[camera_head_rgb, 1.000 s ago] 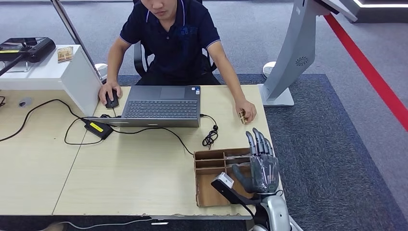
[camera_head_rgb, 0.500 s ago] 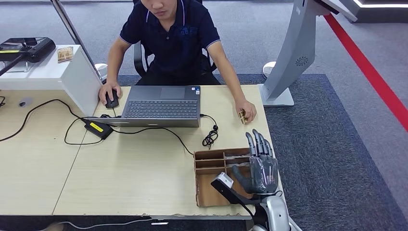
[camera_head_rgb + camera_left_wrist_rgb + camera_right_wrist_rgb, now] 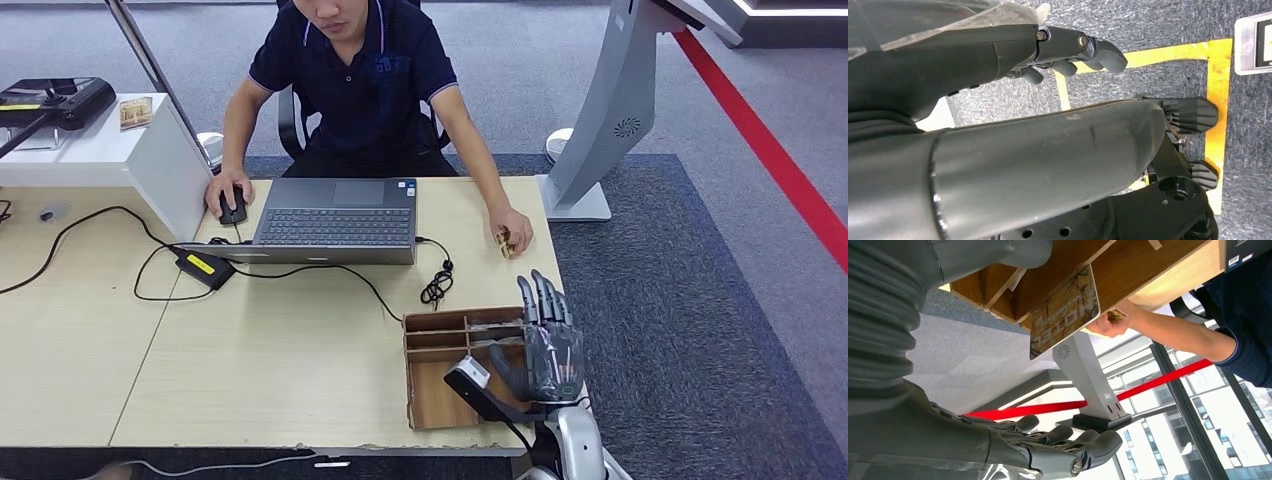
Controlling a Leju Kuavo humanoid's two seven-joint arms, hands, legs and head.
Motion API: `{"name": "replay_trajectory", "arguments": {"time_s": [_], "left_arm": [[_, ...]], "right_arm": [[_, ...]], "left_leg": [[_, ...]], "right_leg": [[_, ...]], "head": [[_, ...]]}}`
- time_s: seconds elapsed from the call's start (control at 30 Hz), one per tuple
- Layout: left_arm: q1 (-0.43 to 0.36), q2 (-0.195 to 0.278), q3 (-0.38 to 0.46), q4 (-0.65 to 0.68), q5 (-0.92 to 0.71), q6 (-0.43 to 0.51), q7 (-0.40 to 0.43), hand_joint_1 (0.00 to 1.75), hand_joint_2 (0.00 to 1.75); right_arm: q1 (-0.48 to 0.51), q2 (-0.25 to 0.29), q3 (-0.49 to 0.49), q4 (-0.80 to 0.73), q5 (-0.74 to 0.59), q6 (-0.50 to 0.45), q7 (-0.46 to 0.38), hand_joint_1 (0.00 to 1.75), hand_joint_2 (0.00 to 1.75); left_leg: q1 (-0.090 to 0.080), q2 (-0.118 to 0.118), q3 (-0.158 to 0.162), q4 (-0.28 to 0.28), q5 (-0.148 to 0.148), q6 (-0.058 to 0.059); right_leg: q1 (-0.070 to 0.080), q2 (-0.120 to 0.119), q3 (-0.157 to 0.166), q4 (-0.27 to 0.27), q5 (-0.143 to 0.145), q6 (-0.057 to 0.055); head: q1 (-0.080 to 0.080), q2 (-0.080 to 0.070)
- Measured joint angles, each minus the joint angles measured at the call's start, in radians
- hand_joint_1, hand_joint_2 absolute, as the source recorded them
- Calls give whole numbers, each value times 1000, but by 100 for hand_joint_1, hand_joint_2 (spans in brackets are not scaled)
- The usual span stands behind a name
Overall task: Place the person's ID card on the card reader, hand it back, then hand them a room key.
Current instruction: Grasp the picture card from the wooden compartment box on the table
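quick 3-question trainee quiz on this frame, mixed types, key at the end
1. True or false: the right hand holds a card.
2. The person's hand by the tray holds: A) a mouse B) a small card C) a cable
3. Fill in: a card printed "HOTEL" stands in the wooden ____.

Key: 1 false, its fingers are spread and empty above the tray. 2 B. 3 tray.
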Motion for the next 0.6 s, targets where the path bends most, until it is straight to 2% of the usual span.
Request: {"name": "replay_trajectory", "arguments": {"time_s": [0.6], "left_arm": [[0,1,0,2,-3,0,0,0,0]], "right_arm": [[-5,-9,1,1,3,0,10,0,175]], "left_leg": [[0,0,1,0,0,0]], "right_leg": [[0,0,1,0,0,0]], "head": [[0,0]]}}
